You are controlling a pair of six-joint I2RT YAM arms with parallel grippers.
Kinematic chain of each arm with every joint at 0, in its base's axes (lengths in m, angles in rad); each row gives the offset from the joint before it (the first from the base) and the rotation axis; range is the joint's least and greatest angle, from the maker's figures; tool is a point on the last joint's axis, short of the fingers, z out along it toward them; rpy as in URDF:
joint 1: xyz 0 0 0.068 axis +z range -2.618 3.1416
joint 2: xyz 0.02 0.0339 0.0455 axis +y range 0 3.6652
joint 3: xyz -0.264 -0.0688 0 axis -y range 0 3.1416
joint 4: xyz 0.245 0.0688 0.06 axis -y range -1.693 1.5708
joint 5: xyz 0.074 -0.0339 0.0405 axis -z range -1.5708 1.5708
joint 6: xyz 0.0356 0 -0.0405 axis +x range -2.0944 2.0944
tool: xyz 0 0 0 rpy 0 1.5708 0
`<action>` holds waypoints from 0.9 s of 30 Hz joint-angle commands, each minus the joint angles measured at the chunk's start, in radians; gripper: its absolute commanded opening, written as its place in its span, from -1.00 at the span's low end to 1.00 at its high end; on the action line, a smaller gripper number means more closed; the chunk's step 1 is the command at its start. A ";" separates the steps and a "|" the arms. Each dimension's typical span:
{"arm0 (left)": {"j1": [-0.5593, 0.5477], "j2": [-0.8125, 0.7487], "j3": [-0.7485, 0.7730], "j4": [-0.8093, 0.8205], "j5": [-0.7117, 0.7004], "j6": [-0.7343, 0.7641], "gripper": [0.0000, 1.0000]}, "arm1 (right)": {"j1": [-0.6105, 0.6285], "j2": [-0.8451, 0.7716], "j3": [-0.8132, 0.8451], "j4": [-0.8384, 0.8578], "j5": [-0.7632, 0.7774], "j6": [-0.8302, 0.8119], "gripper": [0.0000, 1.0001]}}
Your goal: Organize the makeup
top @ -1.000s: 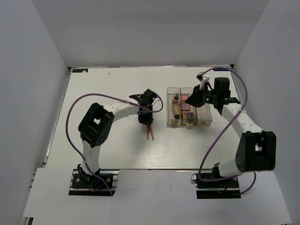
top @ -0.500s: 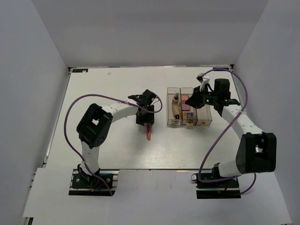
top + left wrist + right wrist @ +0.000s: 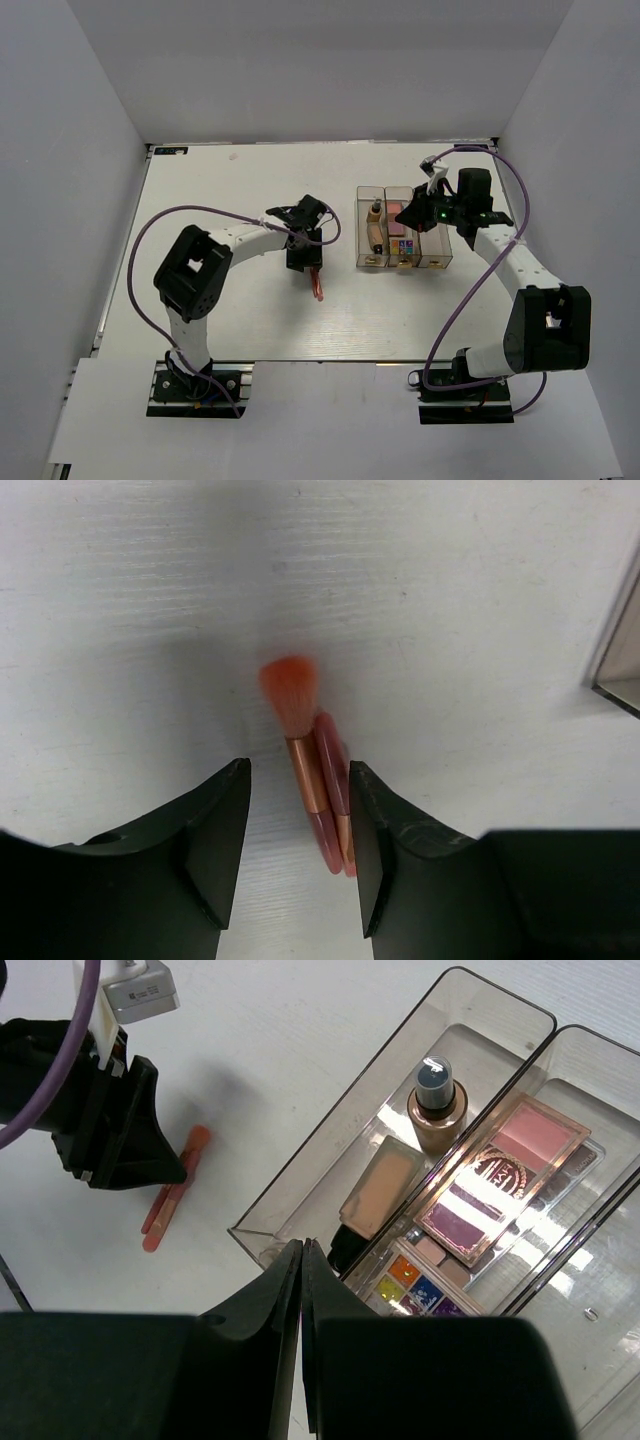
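ROBOTICS LAB TEST CELL: Plain white panel walls [image 3: 300, 70] close in behind and on both sides of the left gripper [image 3: 316, 272], boxing the white tabletop [image 3: 230, 185] beneath it. Two black-and-white jointed robot arms [image 3: 250, 238], trailing looped purple cables [image 3: 132, 262], stand bolted to metal base plates [image 3: 195, 390] at the near edge.

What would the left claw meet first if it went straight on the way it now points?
The left claw points down at the table; it would probably meet the pink brush and thin pink stick lying between its open fingers first. Height above them is unclear.
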 commanded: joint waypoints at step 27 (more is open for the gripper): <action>0.004 -0.109 -0.062 0.023 0.020 -0.039 -0.17 | -0.005 -0.046 -0.014 0.033 -0.030 0.004 -0.83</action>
